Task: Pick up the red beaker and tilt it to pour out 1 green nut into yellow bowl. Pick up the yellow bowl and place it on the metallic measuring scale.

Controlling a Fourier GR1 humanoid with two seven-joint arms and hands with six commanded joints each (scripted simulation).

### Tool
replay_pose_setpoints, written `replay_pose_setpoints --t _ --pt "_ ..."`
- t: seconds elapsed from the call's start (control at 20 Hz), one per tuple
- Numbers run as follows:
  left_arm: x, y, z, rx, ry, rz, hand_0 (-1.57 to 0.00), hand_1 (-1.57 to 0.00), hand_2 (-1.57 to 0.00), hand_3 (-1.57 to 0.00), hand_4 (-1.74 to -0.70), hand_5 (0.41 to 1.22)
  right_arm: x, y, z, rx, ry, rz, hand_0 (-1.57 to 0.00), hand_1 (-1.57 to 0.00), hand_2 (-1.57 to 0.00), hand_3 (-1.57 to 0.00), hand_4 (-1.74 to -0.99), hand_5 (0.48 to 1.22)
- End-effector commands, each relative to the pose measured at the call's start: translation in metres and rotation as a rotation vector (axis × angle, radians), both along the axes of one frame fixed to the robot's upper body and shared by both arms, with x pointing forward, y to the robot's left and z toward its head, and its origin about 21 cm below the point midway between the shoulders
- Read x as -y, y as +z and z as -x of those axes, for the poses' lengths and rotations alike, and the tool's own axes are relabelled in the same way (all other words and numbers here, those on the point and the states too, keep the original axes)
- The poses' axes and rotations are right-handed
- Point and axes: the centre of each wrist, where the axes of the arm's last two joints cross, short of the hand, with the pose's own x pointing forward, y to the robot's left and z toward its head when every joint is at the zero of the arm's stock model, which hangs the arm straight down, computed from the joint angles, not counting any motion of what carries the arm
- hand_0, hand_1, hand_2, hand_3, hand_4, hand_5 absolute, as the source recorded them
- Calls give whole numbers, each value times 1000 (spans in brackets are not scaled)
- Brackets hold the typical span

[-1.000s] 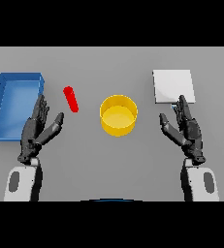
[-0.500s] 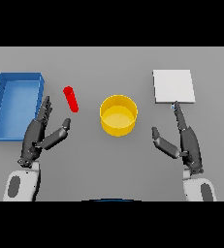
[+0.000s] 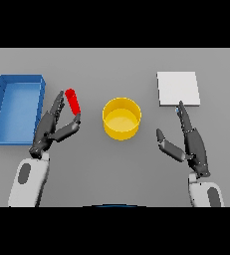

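Reaching left robot hand (image 3: 52, 128), fingers wide, round small red beaker (image 3: 73, 101) w/o gripping; needing closure, then lift toward yellow bowl (image 3: 121, 118).

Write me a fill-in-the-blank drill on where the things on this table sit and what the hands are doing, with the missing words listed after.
1. The red beaker lies between the yellow bowl and the ____ tray.
2. The hand closest to the red beaker is the ____ hand.
3. The right hand points its fingers toward the metallic measuring scale, and its fingers are ____, holding nothing.
4. The yellow bowl stands on the ____, not on the scale.

Missing words: blue; left; open; table
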Motion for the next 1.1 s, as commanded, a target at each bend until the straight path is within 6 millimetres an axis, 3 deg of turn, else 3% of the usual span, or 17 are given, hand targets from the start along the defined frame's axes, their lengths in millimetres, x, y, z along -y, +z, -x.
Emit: replay_pose_setpoints --t 0.0,0.3,0.8,1.05 --pt "-1 -3 -6 -6 6 -8 1 1 1 1 -1379 739 1 -1 2 -1 -5 1 1 1 1 1 -1308 679" --pt "4 -22 -35 -61 36 -15 1 1 1 1 -1345 718 5 0 2 -6 -13 -10 1 1 1 1 -1339 688" --pt "12 -14 -78 -63 15 -23 1 1 1 1 -1313 706 4 2 2 -2 -19 -24 1 1 1 1 -1324 683" --pt "17 -21 -85 -35 -14 0 1 1 1 1 -1363 735 4 2 1 -28 -23 -16 1 1 1 1 -1298 682"
